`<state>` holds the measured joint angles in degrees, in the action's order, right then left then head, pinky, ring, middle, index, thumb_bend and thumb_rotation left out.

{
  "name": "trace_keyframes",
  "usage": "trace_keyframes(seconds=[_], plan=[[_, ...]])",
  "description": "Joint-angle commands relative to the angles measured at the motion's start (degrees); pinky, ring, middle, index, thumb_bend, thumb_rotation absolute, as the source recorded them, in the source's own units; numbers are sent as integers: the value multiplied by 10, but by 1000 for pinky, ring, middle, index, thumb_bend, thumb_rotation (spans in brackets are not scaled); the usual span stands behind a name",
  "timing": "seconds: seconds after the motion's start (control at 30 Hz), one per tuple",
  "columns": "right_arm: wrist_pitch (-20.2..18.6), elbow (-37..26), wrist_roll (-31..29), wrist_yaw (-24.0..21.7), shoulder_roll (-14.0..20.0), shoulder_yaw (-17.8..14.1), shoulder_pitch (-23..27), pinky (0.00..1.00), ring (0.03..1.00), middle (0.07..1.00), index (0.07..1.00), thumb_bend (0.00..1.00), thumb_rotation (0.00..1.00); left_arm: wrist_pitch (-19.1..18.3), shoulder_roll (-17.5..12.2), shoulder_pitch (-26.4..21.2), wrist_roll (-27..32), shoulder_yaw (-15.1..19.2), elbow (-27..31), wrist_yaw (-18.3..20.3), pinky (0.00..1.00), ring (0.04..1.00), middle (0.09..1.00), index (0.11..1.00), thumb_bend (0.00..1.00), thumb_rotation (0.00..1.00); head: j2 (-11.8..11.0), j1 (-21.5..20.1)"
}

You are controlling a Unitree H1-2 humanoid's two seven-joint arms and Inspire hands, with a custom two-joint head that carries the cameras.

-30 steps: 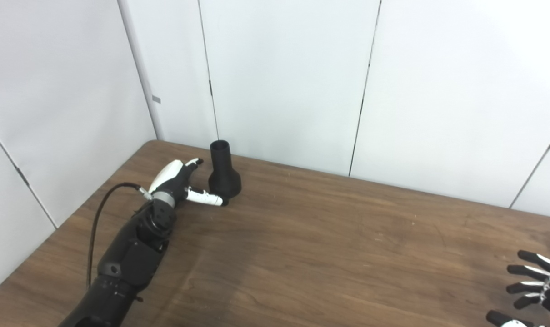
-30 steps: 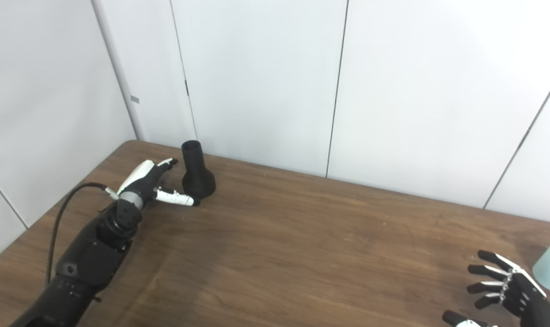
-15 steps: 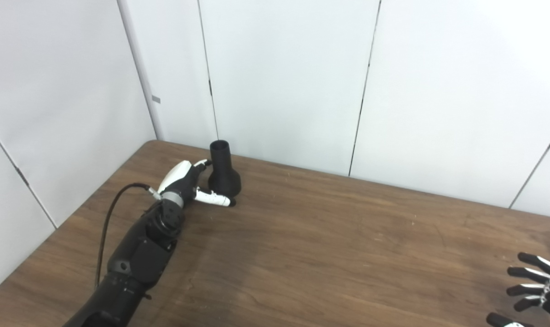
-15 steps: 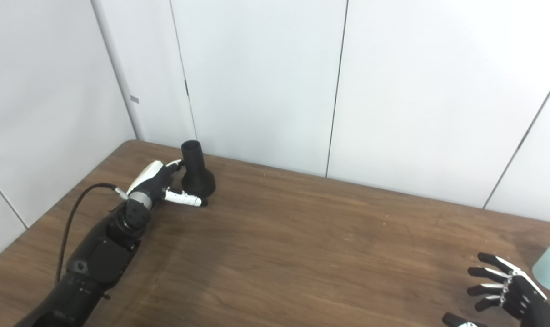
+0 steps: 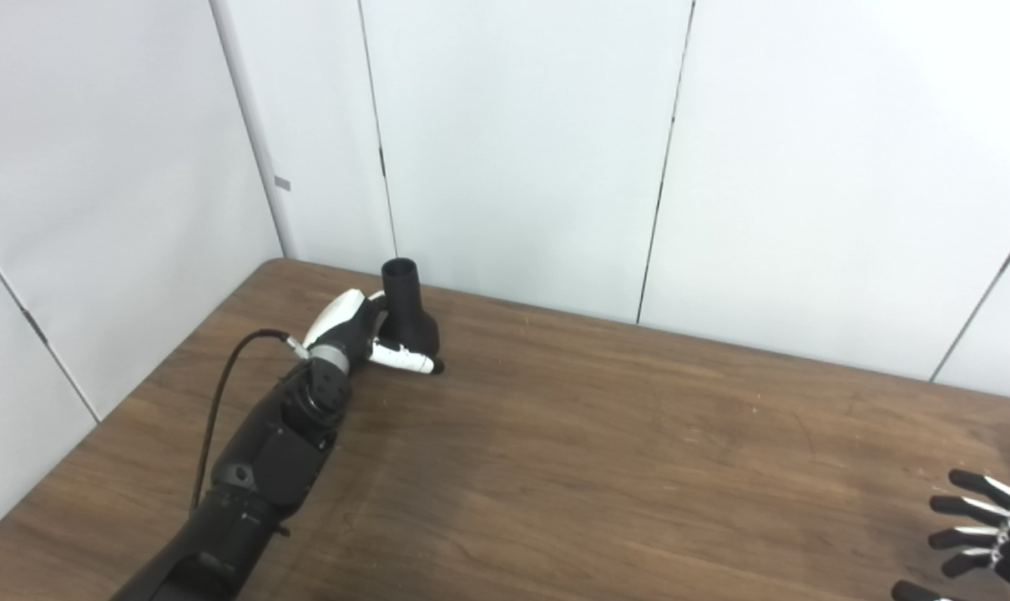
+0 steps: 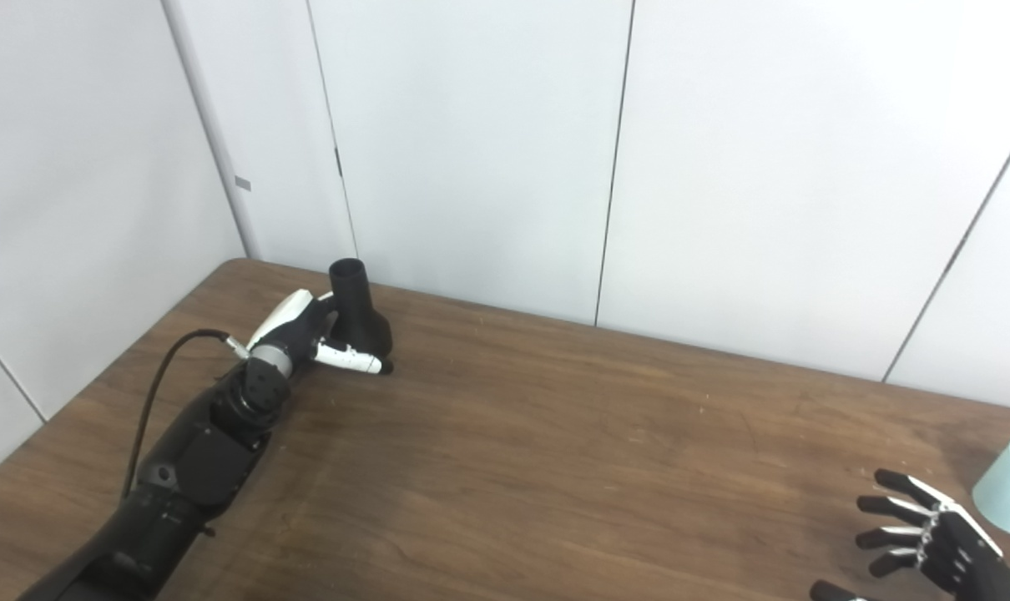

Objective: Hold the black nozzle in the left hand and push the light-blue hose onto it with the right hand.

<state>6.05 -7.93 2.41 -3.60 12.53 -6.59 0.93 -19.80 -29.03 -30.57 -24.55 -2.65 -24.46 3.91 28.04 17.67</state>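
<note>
The black nozzle (image 5: 408, 313) stands upright near the table's far left corner, narrow neck up and wide base down. My left hand (image 5: 356, 332) is right against its left side, thumb stretched across the front of the base and fingers behind the neck, still spread around it rather than clenched. The light-blue hose (image 6: 1008, 496) shows only in the right eye view, a short pale cylinder at the right edge of the table. My right hand (image 6: 931, 547) hovers low at the bottom right, just left of the hose, with its fingers apart and nothing in it.
The brown wooden table (image 5: 605, 467) spans the view, its far edge against white wall panels (image 5: 522, 150). A black cable (image 5: 221, 409) loops from my left forearm over the table's left part.
My left hand has slid forward and right until it wraps around the nozzle's left side. The right hand has barely moved. The camera shifted a little.
</note>
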Motion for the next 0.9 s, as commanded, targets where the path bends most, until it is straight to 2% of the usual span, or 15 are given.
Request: trace_keyframes(seconds=[0.0, 0.1, 0.23, 0.43, 0.5, 0.57, 0.6, 0.63, 0.73, 0.87], plan=[[5, -25, -9, 5, 3, -7, 10, 396, 536, 666, 743, 715, 0, 15, -9, -32, -3, 2, 6, -20, 1000, 1000, 925, 868, 961, 287, 1, 0], [5, -26, -11, 5, 3, -7, 9, 397, 537, 667, 744, 714, 0, 19, -7, -32, -1, 1, 5, -25, 1000, 1000, 921, 867, 960, 285, 2, 0], [3, -28, -14, 5, 3, -8, 8, 401, 540, 668, 745, 713, 0, 25, -3, -29, 6, 5, 8, -31, 1000, 999, 870, 853, 946, 264, 7, 0], [-5, -33, -17, 5, 3, -10, 5, 406, 542, 669, 746, 712, 0, 35, 4, -29, 19, 14, -1, -41, 1000, 880, 697, 760, 902, 193, 11, 0], [-6, -34, -18, 4, 4, -11, 5, 407, 542, 670, 746, 710, 0, 35, 5, -28, 21, 15, -2, -48, 1000, 839, 649, 715, 889, 168, 11, 1], [-6, -34, -18, 4, 4, -11, 5, 408, 543, 671, 746, 709, 0, 34, 7, -26, 18, 15, 0, -57, 1000, 755, 586, 643, 862, 123, 12, 1], [-6, -34, -17, 4, 4, -11, 4, 409, 544, 671, 747, 710, 0, 34, 9, -25, 17, 15, 1, -62, 1000, 660, 506, 570, 661, 50, 12, 1], [-6, -34, -17, 4, 4, -11, 4, 409, 544, 671, 747, 710, 0, 33, 9, -24, 16, 15, 2, -66, 1000, 619, 478, 545, 593, 25, 12, 1], [-8, -34, -18, 4, 5, -11, 5, 411, 545, 671, 748, 708, 0, 37, 11, -24, 17, 14, -1, -77, 1000, 565, 449, 516, 530, 2, 13, 3], [-6, -33, -15, 4, 6, -11, 5, 412, 546, 672, 750, 704, 0, 44, 10, -24, 19, 13, -8, -83, 1000, 589, 448, 511, 523, 0, 13, 3]])
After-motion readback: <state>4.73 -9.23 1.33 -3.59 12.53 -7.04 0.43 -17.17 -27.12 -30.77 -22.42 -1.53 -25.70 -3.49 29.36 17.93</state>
